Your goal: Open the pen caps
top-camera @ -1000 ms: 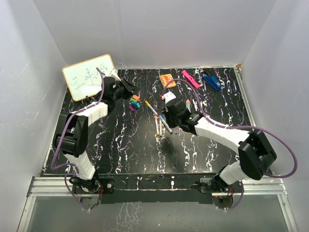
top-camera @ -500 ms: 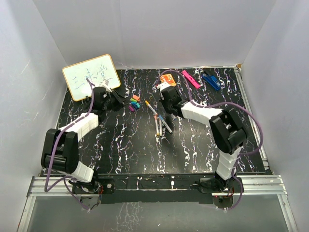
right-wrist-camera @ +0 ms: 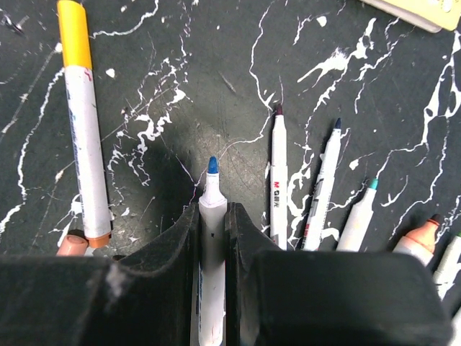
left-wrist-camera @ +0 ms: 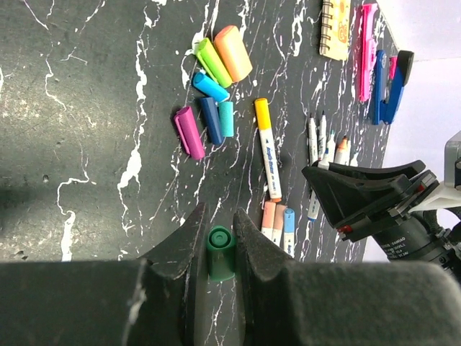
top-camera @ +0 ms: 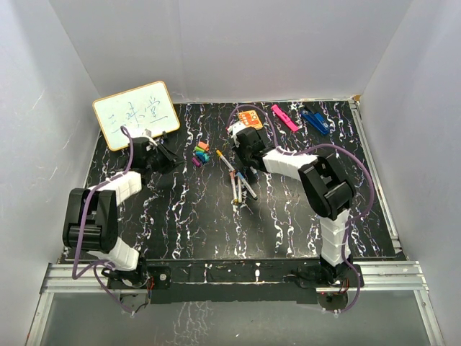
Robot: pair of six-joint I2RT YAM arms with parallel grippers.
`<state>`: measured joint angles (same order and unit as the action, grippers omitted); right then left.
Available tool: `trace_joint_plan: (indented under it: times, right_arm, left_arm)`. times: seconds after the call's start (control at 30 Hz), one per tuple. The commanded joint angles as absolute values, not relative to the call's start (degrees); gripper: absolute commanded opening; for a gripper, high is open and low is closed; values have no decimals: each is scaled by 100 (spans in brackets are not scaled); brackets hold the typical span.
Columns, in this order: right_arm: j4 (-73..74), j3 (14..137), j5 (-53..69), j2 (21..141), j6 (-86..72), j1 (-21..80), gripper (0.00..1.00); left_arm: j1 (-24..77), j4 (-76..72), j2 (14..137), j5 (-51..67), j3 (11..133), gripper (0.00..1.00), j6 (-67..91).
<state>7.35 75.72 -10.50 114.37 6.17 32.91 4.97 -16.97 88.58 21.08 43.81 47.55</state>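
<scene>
left tool [left-wrist-camera: 220, 215]: clamped on tiny green plastic cap [left-wrist-camera: 220, 254] | right tool [right-wrist-camera: 212, 209]: pinching white blue-tipped marker [right-wrist-camera: 209, 274] | likely light, stiff, slick; grip mid-barrel

Top external: fixed, high behind the near edge, angled down over the whole counter [top-camera: 187, 216], distant. Left wrist: close, looking past the left gripper [left-wrist-camera: 218, 216] across the counter. Right wrist: closest, looking steeply down past the right gripper [right-wrist-camera: 212, 210]. Common to all three: the yellow-ended pen [top-camera: 225, 160] [left-wrist-camera: 266, 151] [right-wrist-camera: 83, 130].
</scene>
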Motion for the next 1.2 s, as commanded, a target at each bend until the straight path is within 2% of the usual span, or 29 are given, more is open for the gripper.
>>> trace_joint_plan:
  times: [0.0,0.33,0.53,0.57,0.6,0.63,0.73,0.93,1.17]
  right_arm:
    - [337,7856,-924,11562,689,3234,0]
    - [316,7939,-828,11722,613,3200,1]
    - [334,8000,-821,11746,561,3158,19]
    - [334,8010,-825,11745,544,3148,24]
    - [334,8022,-826,11728,533,3127,35]
    - [334,8038,-839,11716,521,3117,41]
    - [326,8055,-899,11633,486,3103,50]
    - [318,7815,-850,11150,364,3102,54]
    - [356,7008,-350,10230,-50,3111,58]
  left_arm:
    - [442,-1850,9032,2263,4343,0,4750]
    - [405,-2081,9579,2234,4458,1,4787]
    - [397,-2256,9978,2284,4616,6,4840]
    - [400,-2285,10033,2290,4654,7,4842]
    - [396,-2300,10096,2294,4696,8,4850]
    - [397,-2314,10144,2294,4723,9,4864]
    - [398,-2346,10308,2294,4835,11,4869]
    - [398,-2339,10627,2285,5126,14,4861]
    - [398,-2396,10931,2273,5317,26,4912]
